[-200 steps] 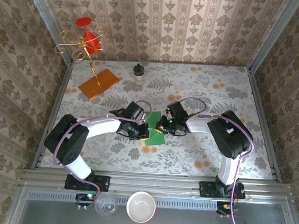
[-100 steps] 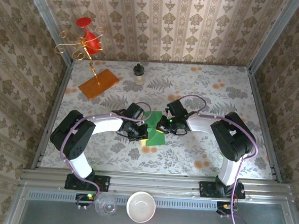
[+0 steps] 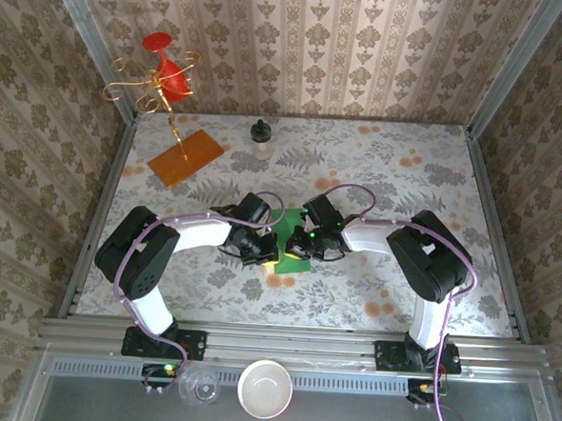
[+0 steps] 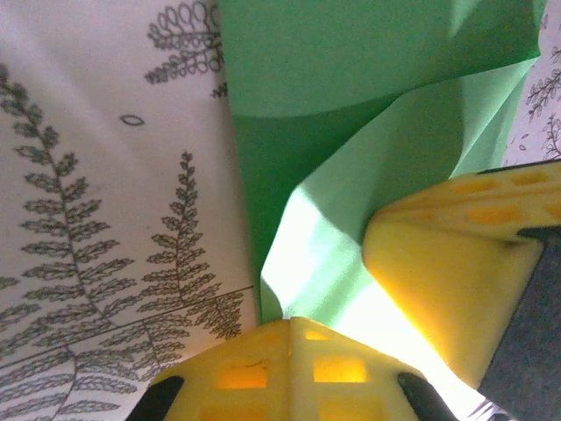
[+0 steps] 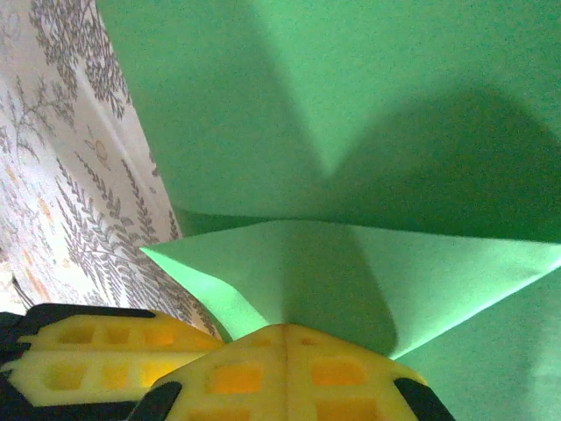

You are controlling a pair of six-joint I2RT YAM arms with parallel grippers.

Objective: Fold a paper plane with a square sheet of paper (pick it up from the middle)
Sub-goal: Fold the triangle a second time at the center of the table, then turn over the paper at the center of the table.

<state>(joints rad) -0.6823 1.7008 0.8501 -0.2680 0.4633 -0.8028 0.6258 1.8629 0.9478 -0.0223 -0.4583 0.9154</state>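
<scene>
Jaws on both sides were closed. Your left gripper (image 4: 290, 326) had its pads meeting at a seam, tips down at the square sheet of paper (image 5: 351, 105), and your right gripper (image 5: 286, 331) was the same. You could not tell whether any paper was pinched between the pads. The sheet was bright matte green and lay directly under and ahead of both sets of tips. It was creased, with a paler pointed flap rising toward the right jaws over a darker flat layer. Your left arm (image 3: 199, 232) and right arm (image 3: 370, 237) reached inward low over the table (image 3: 379, 169), tips facing, just beside each other.
</scene>
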